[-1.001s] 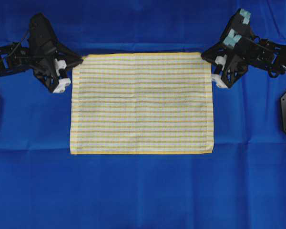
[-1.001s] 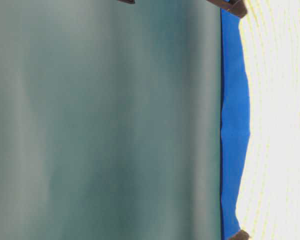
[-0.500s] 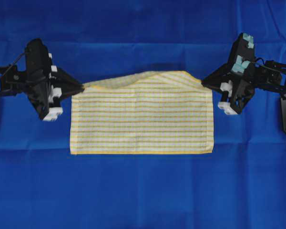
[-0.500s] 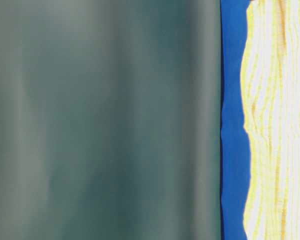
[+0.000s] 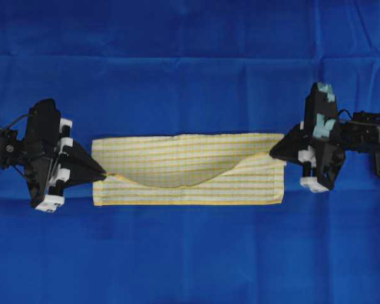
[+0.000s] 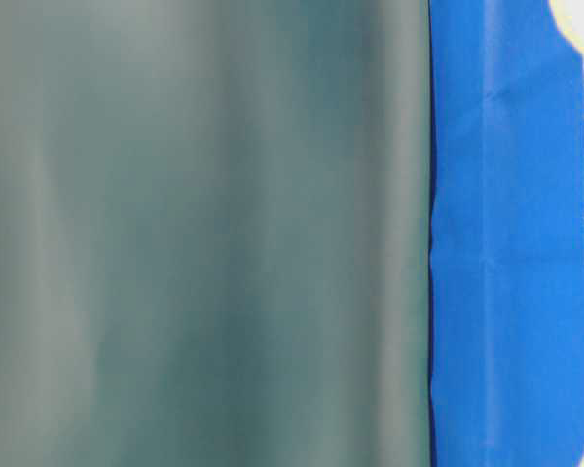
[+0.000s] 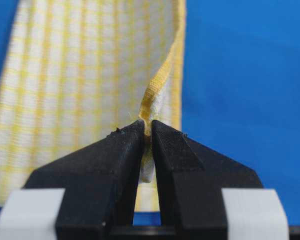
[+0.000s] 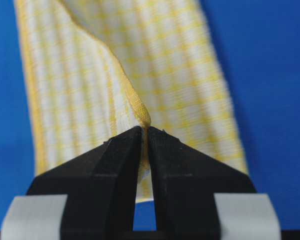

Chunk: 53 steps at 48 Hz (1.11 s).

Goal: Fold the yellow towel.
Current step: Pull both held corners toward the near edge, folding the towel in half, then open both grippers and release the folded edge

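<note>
Below, creased blue cloth (image 5: 190, 253); each gripper, left (image 5: 103, 174), right (image 5: 272, 152), pinches yellow towel (image 5: 177, 161).

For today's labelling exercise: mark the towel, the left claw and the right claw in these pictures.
towel (image 5: 196, 158): overhead view, on the folded-over layer.
left claw (image 7: 147, 131): left wrist view, between the tips pinching the hem.
right claw (image 8: 144, 134): right wrist view, between the tips pinching the corner.

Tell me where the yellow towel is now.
Overhead view: the yellow towel lies half-folded mid-table on the blue cloth, between the left tool and right tool.
</note>
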Motion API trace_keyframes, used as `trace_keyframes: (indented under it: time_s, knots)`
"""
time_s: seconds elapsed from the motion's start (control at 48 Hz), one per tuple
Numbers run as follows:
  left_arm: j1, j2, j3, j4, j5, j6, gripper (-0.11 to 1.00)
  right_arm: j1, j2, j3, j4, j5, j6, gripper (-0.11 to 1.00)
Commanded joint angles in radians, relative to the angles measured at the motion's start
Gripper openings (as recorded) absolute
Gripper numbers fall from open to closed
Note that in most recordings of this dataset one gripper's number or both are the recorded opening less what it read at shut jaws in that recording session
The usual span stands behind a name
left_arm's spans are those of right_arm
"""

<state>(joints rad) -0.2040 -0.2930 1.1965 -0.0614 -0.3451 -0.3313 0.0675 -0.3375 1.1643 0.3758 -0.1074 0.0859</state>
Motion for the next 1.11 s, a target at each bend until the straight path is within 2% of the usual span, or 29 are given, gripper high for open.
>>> trace_keyframes:
  time_s: [0.0, 0.25, 0.73, 0.792, 0.855, 0.98, 1.043, 1.084]
  knots:
    - [-0.020, -0.003, -0.017, -0.002, -0.008, -0.009, 0.05, 0.029, -0.011, -0.015, 0.009, -0.003, -0.002, 0.07]
    - [-0.026, -0.002, -0.009, -0.002, -0.003, -0.005, 0.05, 0.071, -0.005, -0.015, 0.023, -0.011, -0.002, 0.07]
    - [-0.026, 0.032, -0.028, -0.002, 0.005, -0.002, 0.05, 0.089, 0.026, -0.037, 0.025, 0.017, -0.002, 0.09]
    - [-0.023, 0.029, -0.026, -0.002, 0.014, -0.003, 0.07, 0.089, 0.032, -0.040, 0.023, 0.018, -0.002, 0.21]
    - [-0.020, 0.028, -0.026, 0.000, 0.025, -0.008, 0.15, 0.089, 0.032, -0.041, 0.023, 0.020, -0.003, 0.40]
    - [-0.017, 0.020, -0.029, -0.002, 0.041, 0.000, 0.50, 0.091, 0.025, -0.041, 0.020, 0.018, -0.008, 0.76]
    - [-0.014, 0.011, -0.031, 0.000, 0.048, 0.005, 0.68, 0.091, 0.017, -0.041, 0.020, 0.018, -0.011, 0.86]
    - [-0.008, 0.005, -0.029, 0.002, 0.051, 0.006, 0.76, 0.089, 0.009, -0.041, 0.018, 0.018, -0.012, 0.86]
